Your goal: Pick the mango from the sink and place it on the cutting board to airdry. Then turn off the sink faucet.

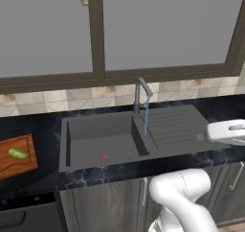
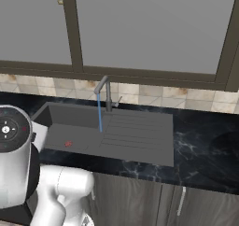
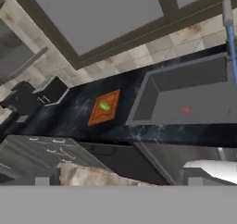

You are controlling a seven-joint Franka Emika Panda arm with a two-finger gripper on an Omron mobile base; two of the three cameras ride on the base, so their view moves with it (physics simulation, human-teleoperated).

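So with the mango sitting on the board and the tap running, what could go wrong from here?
1. The sink faucet runs a blue stream onto the sink; its thin lever by the stem is a small target, so the open gripper might miss it or bump the spout.
2. The mango lies loose on the cutting board to the left; a wide arm swing past it could possibly knock it off.

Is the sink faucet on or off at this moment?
On. A thin blue stream of water falls from the sink faucet spout into the sink.
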